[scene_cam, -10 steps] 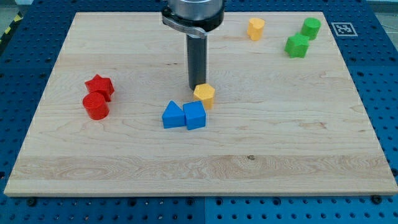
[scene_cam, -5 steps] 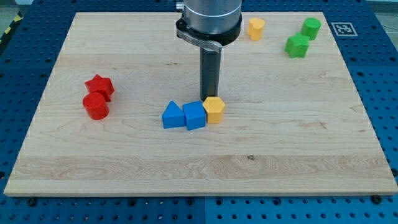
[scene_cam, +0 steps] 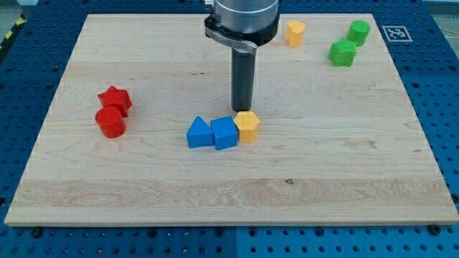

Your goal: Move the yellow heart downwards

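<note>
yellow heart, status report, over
My tip down at the top edge of the yellow hexagon. Heart stands alone near the board's top edge. Nothing on the board straight below the heart.

A pale wooden board (scene_cam: 344, 179) lies on a blue perforated table (scene_cam: 445, 93), evenly lit; a black-and-white marker (scene_cam: 394, 33) sits beyond the board's top-right corner

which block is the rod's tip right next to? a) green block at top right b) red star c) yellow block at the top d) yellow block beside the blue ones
d: my tip sits at the upper edge of the yellow block, which lies against the blue block on its left.
</note>
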Action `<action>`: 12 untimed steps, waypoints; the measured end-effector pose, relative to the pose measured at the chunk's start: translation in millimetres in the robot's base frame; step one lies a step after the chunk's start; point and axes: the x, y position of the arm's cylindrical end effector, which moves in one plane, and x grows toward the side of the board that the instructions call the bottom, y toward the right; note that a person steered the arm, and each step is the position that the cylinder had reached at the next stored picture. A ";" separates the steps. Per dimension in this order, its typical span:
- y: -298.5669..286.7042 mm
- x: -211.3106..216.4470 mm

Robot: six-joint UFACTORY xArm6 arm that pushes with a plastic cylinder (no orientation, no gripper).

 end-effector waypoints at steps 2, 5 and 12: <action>0.7 -47.8; 17.0 -102.0; 109.5 -215.5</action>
